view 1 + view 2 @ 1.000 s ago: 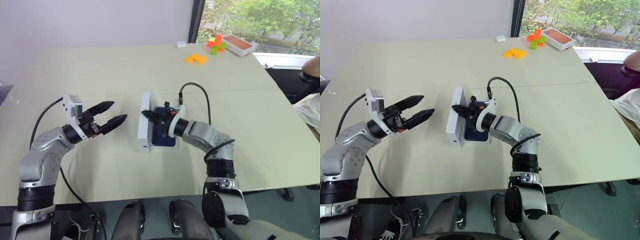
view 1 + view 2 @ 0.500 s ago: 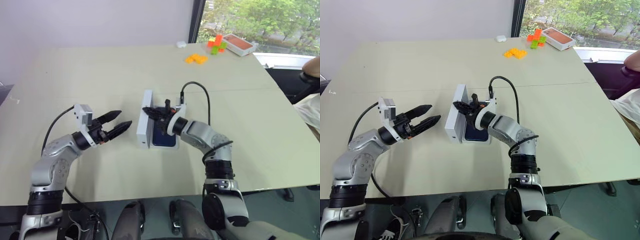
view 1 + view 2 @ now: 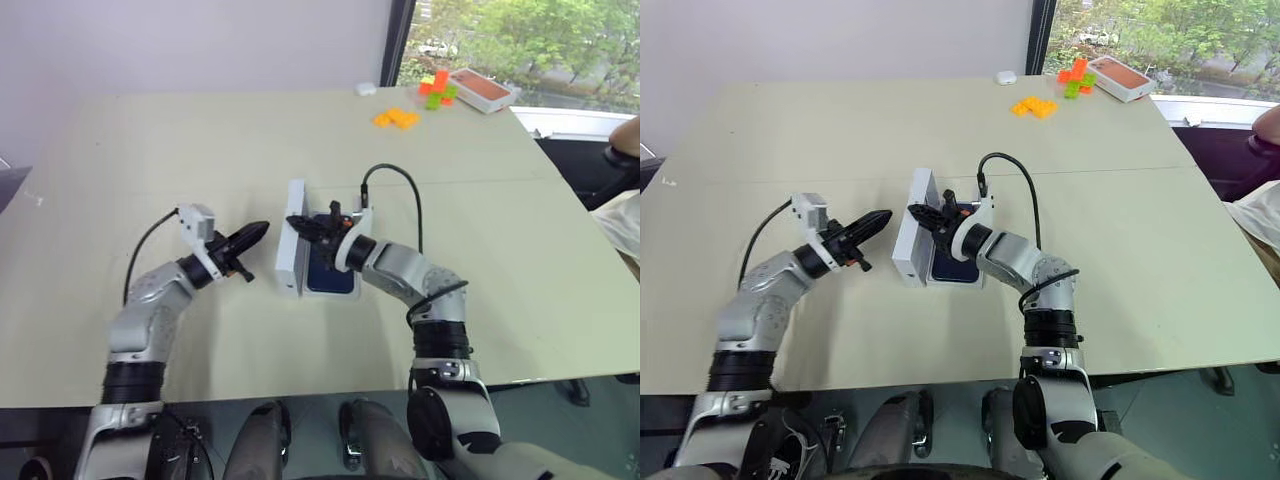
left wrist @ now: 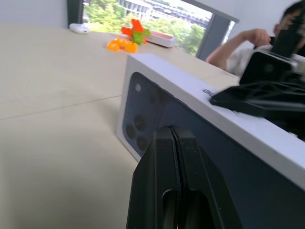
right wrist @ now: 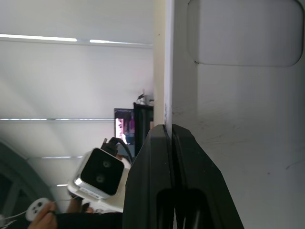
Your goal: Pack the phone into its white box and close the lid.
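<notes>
Since the earlier frame, left gripper point(image 3: 255, 232) has gone from spread to pinched shut and moved in toward the lid.

Head views: white cardboard lid point(image 3: 291, 240) with the dark blue phone picture stands on edge on the pale green table point(image 3: 200, 140), beside the glossy navy phone point(image 3: 330, 275) lying flat. Right gripper point(image 3: 300, 224), fingers pressed together, sits at the lid's top edge.

Left wrist view: closed fingers point(image 4: 167, 157) just short of the lid's printed face point(image 4: 157, 114).

Right wrist view: closed fingers point(image 5: 164, 157) against a white panel; whether they pinch it, cannot tell.
</notes>
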Tool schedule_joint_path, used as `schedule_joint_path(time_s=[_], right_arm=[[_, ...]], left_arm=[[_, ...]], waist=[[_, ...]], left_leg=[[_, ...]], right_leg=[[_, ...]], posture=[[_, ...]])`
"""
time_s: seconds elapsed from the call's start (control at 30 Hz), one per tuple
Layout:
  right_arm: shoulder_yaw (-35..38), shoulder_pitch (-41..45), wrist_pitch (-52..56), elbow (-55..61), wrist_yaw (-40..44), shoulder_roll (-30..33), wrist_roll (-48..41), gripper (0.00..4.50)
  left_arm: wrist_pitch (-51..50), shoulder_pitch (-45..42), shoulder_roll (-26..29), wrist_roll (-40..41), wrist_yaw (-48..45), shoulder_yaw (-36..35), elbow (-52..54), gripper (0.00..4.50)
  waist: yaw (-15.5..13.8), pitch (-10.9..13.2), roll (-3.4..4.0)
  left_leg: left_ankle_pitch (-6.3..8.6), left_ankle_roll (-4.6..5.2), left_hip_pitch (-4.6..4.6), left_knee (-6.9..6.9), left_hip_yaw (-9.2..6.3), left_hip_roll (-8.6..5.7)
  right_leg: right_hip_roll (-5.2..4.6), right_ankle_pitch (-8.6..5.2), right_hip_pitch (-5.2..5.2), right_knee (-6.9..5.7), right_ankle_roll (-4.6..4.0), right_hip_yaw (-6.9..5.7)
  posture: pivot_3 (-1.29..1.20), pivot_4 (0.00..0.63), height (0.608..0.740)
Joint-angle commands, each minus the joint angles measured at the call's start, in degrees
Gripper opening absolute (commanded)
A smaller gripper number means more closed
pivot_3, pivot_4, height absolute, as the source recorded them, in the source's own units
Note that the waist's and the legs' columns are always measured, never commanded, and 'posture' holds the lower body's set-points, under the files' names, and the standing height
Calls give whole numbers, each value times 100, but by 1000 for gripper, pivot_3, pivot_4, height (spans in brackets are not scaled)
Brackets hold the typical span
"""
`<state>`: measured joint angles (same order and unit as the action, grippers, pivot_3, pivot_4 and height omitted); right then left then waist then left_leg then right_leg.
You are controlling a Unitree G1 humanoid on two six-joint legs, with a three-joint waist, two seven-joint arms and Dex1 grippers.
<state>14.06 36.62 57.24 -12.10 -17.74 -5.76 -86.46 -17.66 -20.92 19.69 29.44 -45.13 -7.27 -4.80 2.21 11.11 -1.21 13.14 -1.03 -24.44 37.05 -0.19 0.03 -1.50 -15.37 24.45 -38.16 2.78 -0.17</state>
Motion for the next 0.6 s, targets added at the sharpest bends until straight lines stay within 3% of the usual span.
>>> schedule_joint_path(time_s=[0.03,0.07,0.33,0.43,0.6], right_arm=[[4,61,-80,244,186,25,85,0],[26,62,-85,242,200,34,86,0],[-95,135,52,521,534,475,464,3877],[-10,259,136,581,783,959,598,3877],[-324,609,-87,562,2338,2436,1845,3877]], left_arm=[[114,-89,-64,-38,5,88,125,29],[116,-110,-87,-48,14,101,95,29],[49,-154,-145,-11,5,172,76,0],[-3,-205,-167,4,2,176,35,0],[-116,-413,-391,-38,-1,362,-72,0]], waist=[[14,0,0],[16,0,0],[5,0,0],[-23,0,0],[-125,0,0]], left_leg=[[0,0,0,0,0,0],[0,0,0,-1,0,0],[0,0,0,0,0,0],[0,0,-1,1,0,-1],[1,2,-2,7,3,-6]], right_leg=[[0,0,0,0,0,0],[0,0,0,0,0,0],[1,0,0,0,1,0],[0,0,0,1,1,-1],[0,1,-2,4,2,0]], posture=[[0,150,740],[0,150,740],[0,150,740],[0,150,740],[0,150,740]])
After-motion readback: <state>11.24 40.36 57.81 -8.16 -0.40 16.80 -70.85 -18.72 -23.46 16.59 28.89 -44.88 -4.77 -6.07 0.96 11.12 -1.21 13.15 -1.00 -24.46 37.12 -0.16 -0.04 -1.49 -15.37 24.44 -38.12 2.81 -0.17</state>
